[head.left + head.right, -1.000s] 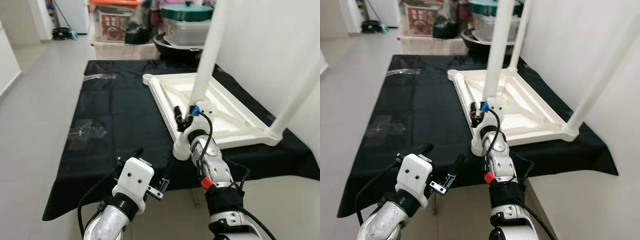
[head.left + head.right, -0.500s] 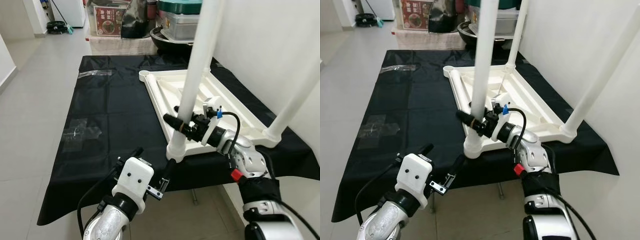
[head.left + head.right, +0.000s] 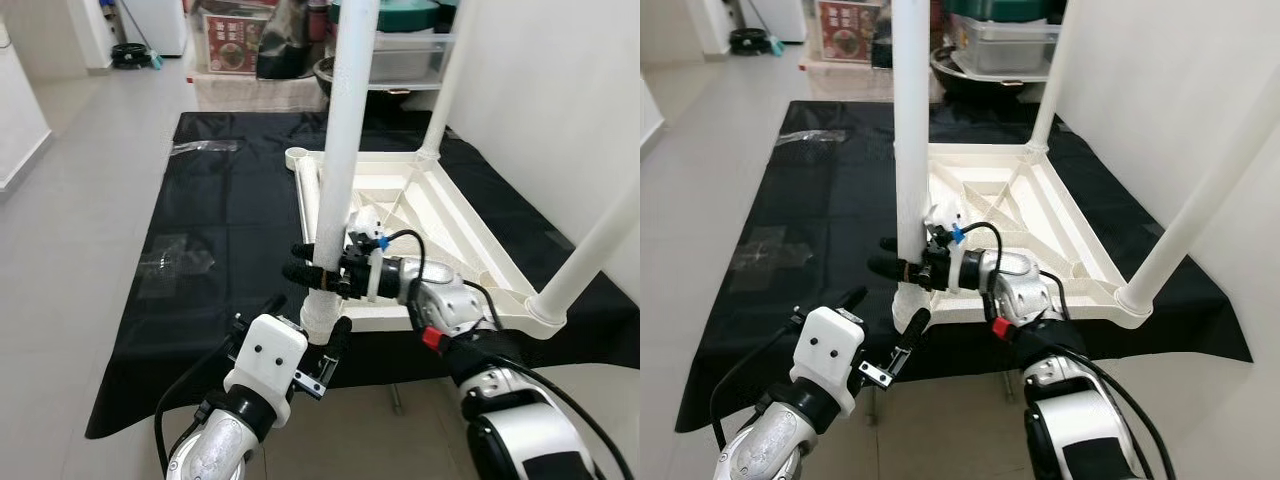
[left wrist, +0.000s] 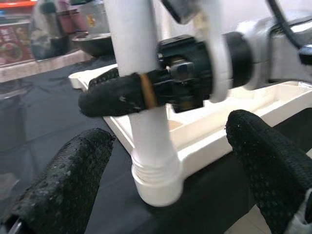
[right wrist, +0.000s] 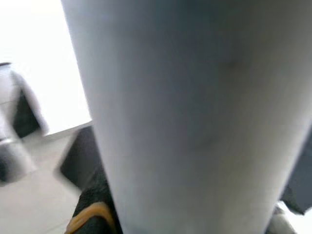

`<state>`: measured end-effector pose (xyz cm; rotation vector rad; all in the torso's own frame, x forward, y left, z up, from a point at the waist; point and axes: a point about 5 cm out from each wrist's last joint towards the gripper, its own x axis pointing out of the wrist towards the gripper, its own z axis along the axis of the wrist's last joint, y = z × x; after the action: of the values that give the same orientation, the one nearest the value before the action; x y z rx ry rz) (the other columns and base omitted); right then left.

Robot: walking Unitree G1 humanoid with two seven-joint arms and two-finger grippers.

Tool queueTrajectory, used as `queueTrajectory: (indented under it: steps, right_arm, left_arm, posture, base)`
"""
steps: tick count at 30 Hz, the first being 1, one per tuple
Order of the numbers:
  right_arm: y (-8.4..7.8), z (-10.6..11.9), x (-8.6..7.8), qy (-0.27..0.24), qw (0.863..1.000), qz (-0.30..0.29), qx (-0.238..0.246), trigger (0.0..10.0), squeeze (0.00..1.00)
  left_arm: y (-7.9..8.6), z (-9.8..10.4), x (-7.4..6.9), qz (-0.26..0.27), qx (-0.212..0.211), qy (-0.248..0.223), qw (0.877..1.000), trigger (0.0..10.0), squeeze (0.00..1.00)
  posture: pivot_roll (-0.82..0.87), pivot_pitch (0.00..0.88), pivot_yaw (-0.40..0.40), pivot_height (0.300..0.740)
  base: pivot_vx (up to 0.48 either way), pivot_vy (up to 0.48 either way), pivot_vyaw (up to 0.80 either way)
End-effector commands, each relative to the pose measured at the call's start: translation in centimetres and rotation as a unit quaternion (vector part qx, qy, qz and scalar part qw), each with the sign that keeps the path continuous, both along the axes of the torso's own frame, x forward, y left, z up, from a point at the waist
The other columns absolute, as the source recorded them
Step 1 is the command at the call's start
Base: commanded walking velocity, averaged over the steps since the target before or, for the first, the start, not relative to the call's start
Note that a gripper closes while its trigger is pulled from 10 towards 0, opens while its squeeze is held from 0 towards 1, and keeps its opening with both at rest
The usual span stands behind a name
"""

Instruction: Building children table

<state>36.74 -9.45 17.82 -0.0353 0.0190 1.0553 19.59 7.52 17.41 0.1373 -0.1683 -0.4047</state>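
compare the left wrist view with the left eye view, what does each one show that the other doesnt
Left wrist view alone: the threaded collar at the foot of the near leg, seen close between the open left pincer's fingers.

Left eye view alone: the whole upturned tabletop, two more upright legs, the black cloth, and clutter at the back.

Both: the right pincer closed around the near leg just above its socket at the tabletop corner.

No text, brand or number can be read. A red-printed box (image 3: 232, 38) on a raised, cloth-covered surface beyond the black sheet's far edge carries markings, but they are too small and blurred to make out.
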Motion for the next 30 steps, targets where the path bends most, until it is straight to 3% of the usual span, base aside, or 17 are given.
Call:
queueTrajectory:
  steps: [1, 5, 6, 8, 10, 13, 14, 18, 19, 20, 21, 22, 23, 24, 27, 28, 30]
  right_arm:
    - [-1.2, 1.3, 0.9, -0.022, 0.998, -0.062, 0.011, 0.0, 0.0]
    - [-1.7, 1.4, 1.3, -0.022, 0.995, -0.095, 0.015, 0.0, 0.0]
    - [-2.4, 0.6, 1.7, -0.007, 0.979, -0.205, 0.011, 0.0, 0.0]
    - [-2.4, 0.6, 1.7, -0.007, 0.979, -0.205, 0.011, 0.0, 0.0]
    - [-4.9, -1.0, 1.1, 0.024, 0.886, -0.464, 0.004, 0.0, 0.0]
    - [-4.9, -1.0, 1.1, 0.024, 0.886, -0.464, 0.004, 0.0, 0.0]
    - [-5.5, -1.4, 0.2, 0.036, 0.842, -0.538, 0.007, 0.0, 0.0]
    - [-3.9, -1.3, -0.8, 0.044, 0.82, -0.57, 0.029, 0.0, 0.0]
    - [-2.5, -1.0, -0.8, 0.048, 0.832, -0.55, 0.05, 4.3, 0.0]
    - [-2.5, -1.0, -0.8, 0.048, 0.832, -0.55, 0.05, 4.3, 0.0]
    - [-1.5, -0.8, -0.6, 0.045, 0.846, -0.527, 0.07, 10.0, 0.0]
    - [-1.5, -0.8, -0.6, 0.045, 0.846, -0.527, 0.07, 10.0, 0.0]
    - [-0.3, 0.0, -0.3, 0.025, 0.875, -0.469, 0.114, 10.0, 0.0]
    - [-0.2, 0.4, -0.1, 0.002, 0.887, -0.444, 0.126, 10.0, 1.0]
    - [-0.2, 0.6, -0.1, -0.013, 0.894, -0.429, 0.131, 10.0, 1.0]
    - [-0.8, 1.4, 0.2, -0.026, 0.913, -0.382, 0.144, 10.0, 0.0]
    - [-1.0, 1.6, 0.3, -0.019, 0.921, -0.358, 0.154, 10.0, 0.0]
  left_arm:
    - [0.0, -0.2, -0.1, 0.002, 0.006, 0.002, 1.0, 10.0, 0.0]
    - [0.0, -0.2, -0.1, 0.001, 0.006, 0.002, 1.0, 10.0, 0.0]
    - [0.0, -0.2, -0.1, 0.001, 0.006, 0.002, 1.0, 10.0, 0.0]
    - [0.0, -0.2, -0.1, 0.001, 0.006, 0.002, 1.0, 10.0, 0.0]
    - [-0.1, -0.2, 0.0, -0.002, 0.006, 0.002, 1.0, 10.0, 0.0]
    - [-0.1, -0.2, 0.0, -0.002, 0.006, 0.002, 1.0, 10.0, 0.0]
    - [-0.1, -0.2, -0.1, -0.002, 0.006, 0.002, 1.0, 10.0, 0.0]
    - [-0.1, -0.2, 0.0, -0.002, 0.006, 0.002, 1.0, 10.0, 0.0]
    - [-0.1, -0.2, 0.0, -0.002, 0.006, 0.002, 1.0, 10.0, 0.0]
    - [-0.1, -0.2, 0.0, -0.002, 0.006, 0.002, 1.0, 10.0, 0.0]
    - [-0.1, -0.2, 0.0, -0.002, 0.007, 0.002, 1.0, 10.0, 0.0]
    - [-0.1, -0.2, 0.0, -0.002, 0.007, 0.002, 1.0, 10.0, 0.0]
    - [-0.1, -0.2, 0.0, 0.0, 0.007, 0.002, 1.0, 10.0, 0.0]
    - [-0.1, -0.2, 0.0, 0.0, 0.006, 0.002, 1.0, 10.0, 0.0]
    - [0.0, -0.2, 0.0, 0.0, 0.006, 0.002, 1.0, 10.0, 0.0]
    - [0.0, -0.2, 0.0, 0.0, 0.007, 0.002, 1.0, 10.0, 0.0]
    - [0.0, -0.2, 0.0, 0.0, 0.007, 0.002, 1.0, 10.0, 0.0]
  posture:
    - [0.15, 0.012, -0.094, 0.74]
    - [0.15, 0.013, -0.092, 0.74]
    - [0.14, 0.016, -0.087, 0.74]
    - [0.14, 0.016, -0.087, 0.74]
    - [0.14, 0.022, -0.09, 0.74]
    - [0.14, 0.022, -0.09, 0.74]
    - [0.14, 0.025, -0.091, 0.74]
    - [0.15, 0.028, -0.094, 0.74]
    - [0.15, 0.029, -0.094, 0.74]
    - [0.15, 0.029, -0.094, 0.74]
    - [0.14, 0.03, -0.094, 0.74]
    - [0.14, 0.03, -0.094, 0.74]
    - [0.15, 0.034, -0.094, 0.74]
    - [0.14, 0.031, -0.094, 0.74]
    - [0.14, 0.033, -0.094, 0.74]
    - [0.14, 0.034, -0.092, 0.74]
    - [0.14, 0.034, -0.092, 0.74]
  base:
    - [0.0, 0.0, 0.0]
    - [0.0, 0.0, 0.0]
    - [0.0, 0.0, 0.0]
    - [0.0, 0.0, 0.0]
    - [0.0, 0.0, 0.0]
    - [0.0, 0.0, 0.0]
    - [0.0, 0.0, 0.0]
    - [0.0, 0.0, 0.0]
    - [0.0, 0.0, 0.0]
    - [0.0, 0.0, 0.0]
    - [0.0, 0.0, 0.0]
    - [0.0, 0.0, 0.0]
    - [0.0, 0.0, 0.0]
    - [0.0, 0.0, 0.0]
    - [0.0, 0.0, 0.0]
    - [0.0, 0.0, 0.0]
    - [0.0, 0.0, 0.0]
